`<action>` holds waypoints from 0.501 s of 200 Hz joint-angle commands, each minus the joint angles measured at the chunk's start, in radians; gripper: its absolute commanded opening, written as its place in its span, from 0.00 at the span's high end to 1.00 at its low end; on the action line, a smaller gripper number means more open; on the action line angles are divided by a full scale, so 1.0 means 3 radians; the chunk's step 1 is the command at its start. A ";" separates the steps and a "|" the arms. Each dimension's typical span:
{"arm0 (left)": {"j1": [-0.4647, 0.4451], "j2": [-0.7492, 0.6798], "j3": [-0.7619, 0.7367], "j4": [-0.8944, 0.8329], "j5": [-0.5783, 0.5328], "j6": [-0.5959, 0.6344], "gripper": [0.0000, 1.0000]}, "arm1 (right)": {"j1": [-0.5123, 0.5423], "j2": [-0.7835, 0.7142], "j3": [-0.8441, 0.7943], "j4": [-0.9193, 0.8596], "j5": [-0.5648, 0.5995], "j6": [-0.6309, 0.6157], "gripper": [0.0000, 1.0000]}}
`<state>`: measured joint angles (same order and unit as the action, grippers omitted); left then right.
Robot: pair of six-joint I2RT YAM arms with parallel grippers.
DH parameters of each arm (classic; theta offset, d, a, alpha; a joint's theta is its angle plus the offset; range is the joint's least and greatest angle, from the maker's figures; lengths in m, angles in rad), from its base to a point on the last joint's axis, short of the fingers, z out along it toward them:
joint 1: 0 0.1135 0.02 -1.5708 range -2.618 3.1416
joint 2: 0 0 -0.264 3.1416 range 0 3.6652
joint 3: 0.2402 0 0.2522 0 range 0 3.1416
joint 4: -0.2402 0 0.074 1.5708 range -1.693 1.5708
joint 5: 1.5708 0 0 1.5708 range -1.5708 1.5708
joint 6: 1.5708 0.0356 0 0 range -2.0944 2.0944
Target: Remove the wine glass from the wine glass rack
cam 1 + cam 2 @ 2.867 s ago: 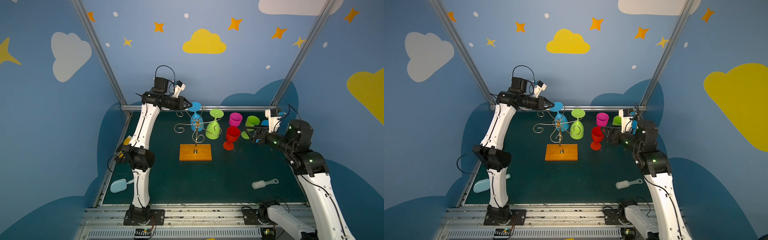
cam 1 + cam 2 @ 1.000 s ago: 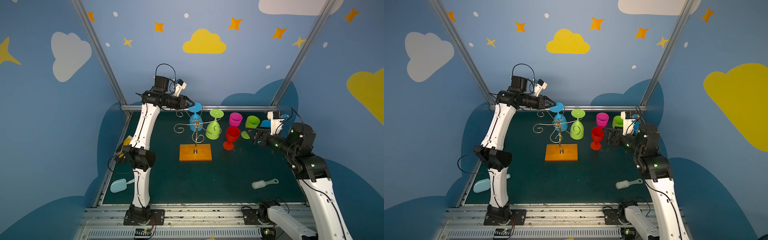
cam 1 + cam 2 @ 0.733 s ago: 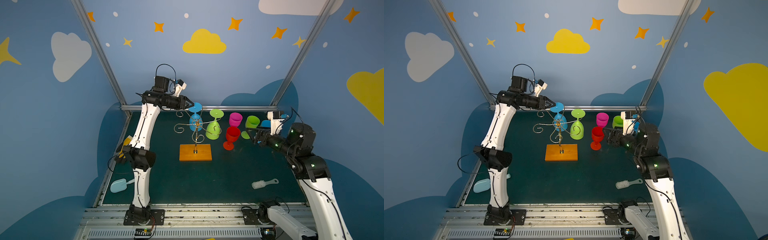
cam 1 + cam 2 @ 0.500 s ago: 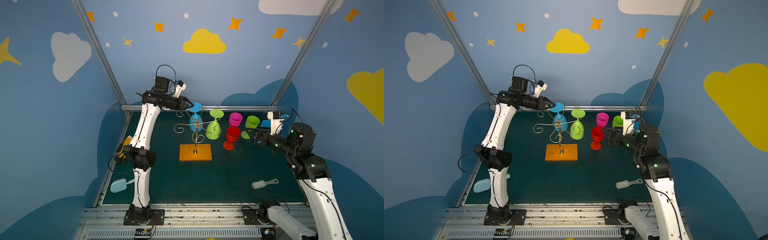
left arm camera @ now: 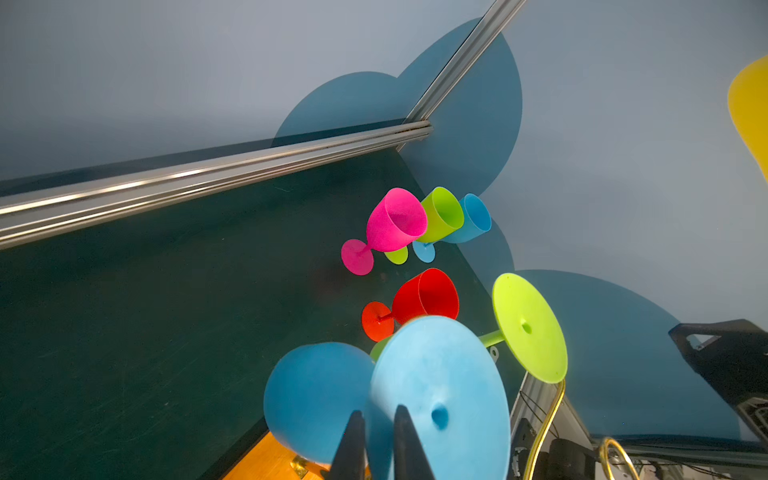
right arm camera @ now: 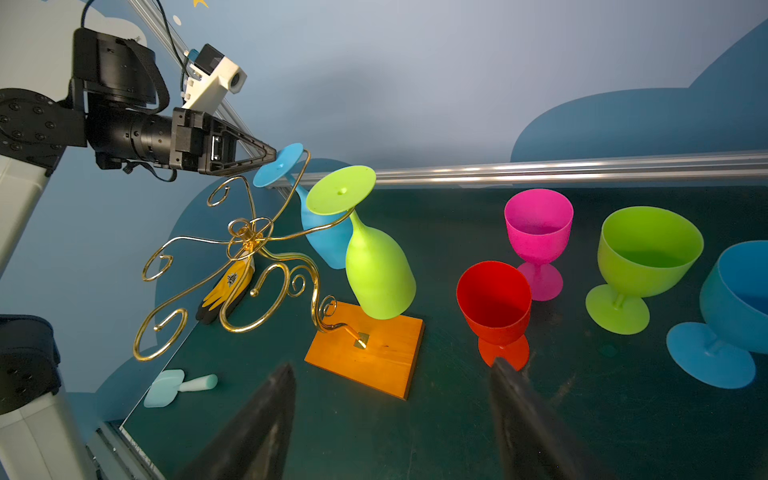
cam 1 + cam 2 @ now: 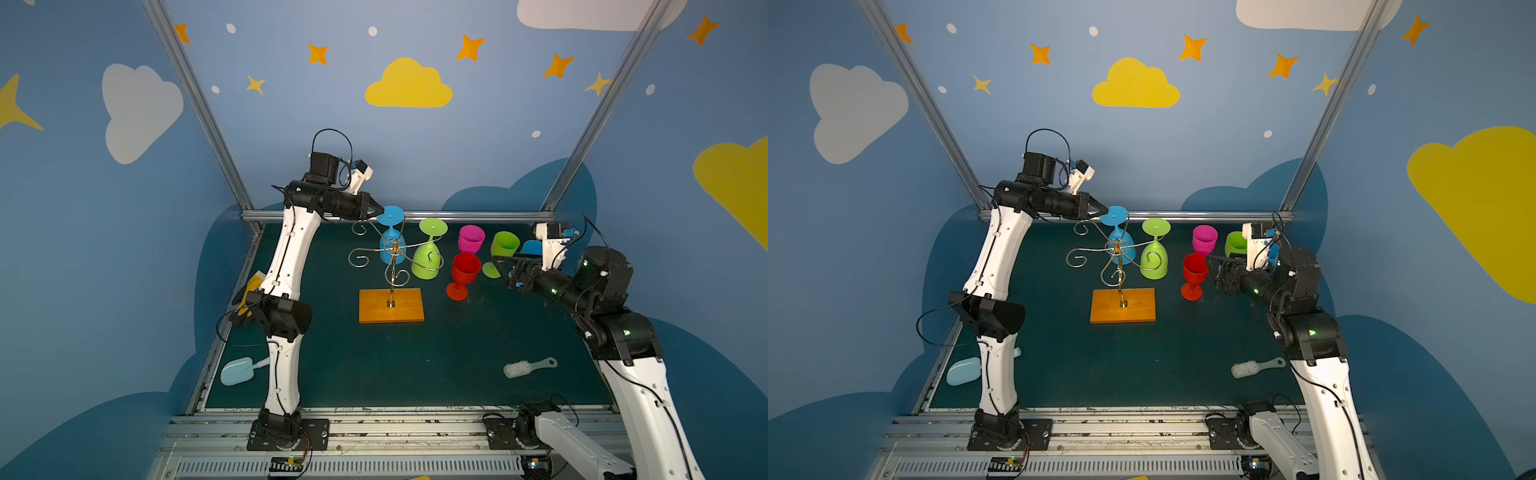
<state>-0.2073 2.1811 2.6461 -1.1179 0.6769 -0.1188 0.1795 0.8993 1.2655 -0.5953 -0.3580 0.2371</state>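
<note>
In both top views the thin gold wire wine glass rack (image 7: 392, 272) stands on its rectangular orange wooden base near the middle of the dark green surface (image 7: 374, 365). An upside-down blue plastic wine glass (image 7: 391, 246) hangs from one of its far arms, and an upside-down lime green plastic wine glass (image 7: 426, 261) hangs just beside it. The left hand (image 7: 376, 214) is up at the blue glass's round foot, its tips at the foot's edge. The right hand (image 7: 505, 270) sits low, near an upright red plastic wine glass (image 7: 464, 268) and apart from the rack

In the left wrist view the left hand (image 5: 378, 411) is clenched on the rim of the blue foot, with a finger on each face of the disc; the blue bowl shows beyond it

In the right wrist view the right hand (image 6: 390, 365) is released, its fingers (image 6: 257, 419) wide apart with nothing between them. The blue plastic wine glass (image 6: 326, 232) is on the rack, its stem caught in a wire curl, and the left hand (image 6: 270, 156) pinches its foot
</note>
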 commanded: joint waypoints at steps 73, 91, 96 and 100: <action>0.0026 0.0038 0.0061 -0.0012 0.0090 -0.0084 0.97 | 0.0010 -0.0074 -0.0029 0.0021 0.0053 -0.0044 0.27; 0.0033 0.0034 0.0061 -0.0014 0.0075 -0.0093 0.50 | 0.0010 -0.0077 -0.0029 0.0024 0.0053 -0.0048 0.27; 0.0032 0.0027 0.0062 -0.0013 0.0060 -0.0091 0.44 | 0.0010 -0.0078 -0.0030 0.0024 0.0054 -0.0044 0.27; 0.0029 0.0031 0.0062 -0.0013 0.0055 -0.0082 0.42 | 0.0010 -0.0077 -0.0026 0.0022 0.0053 -0.0044 0.27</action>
<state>-0.2012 2.1811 2.6511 -1.1172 0.6815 -0.1421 0.1795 0.8883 1.2655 -0.5953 -0.3508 0.2306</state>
